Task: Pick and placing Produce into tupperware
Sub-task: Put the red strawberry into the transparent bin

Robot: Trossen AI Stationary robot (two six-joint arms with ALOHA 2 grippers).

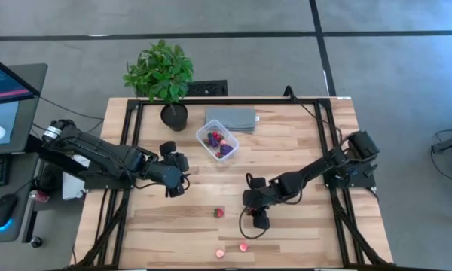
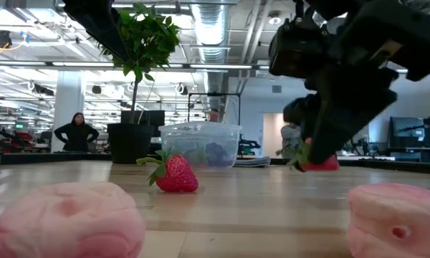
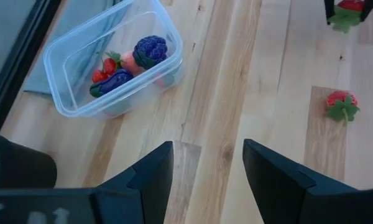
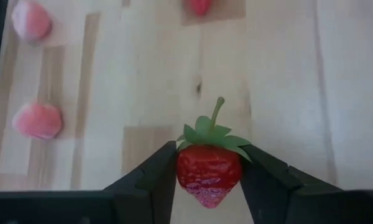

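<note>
In the high view the right gripper sits low and just right of centre on the wooden table, and its wrist view shows both fingers pressed against the sides of a red strawberry with its green leaves and stalk pointing away from the wrist. A second strawberry lies loose on the boards just left of that gripper, and two pale pink pieces rest near the table's bottom edge, with bare wood all round them. The left gripper hovers left of centre, its jaws standing apart around nothing, over open boards. The tupperware stands in the upper middle, well apart from both grippers, already holding dark purple-blue and red fruit, its upper right side touching a grey slab; a potted plant stands at the table's top edge to its left.
</note>
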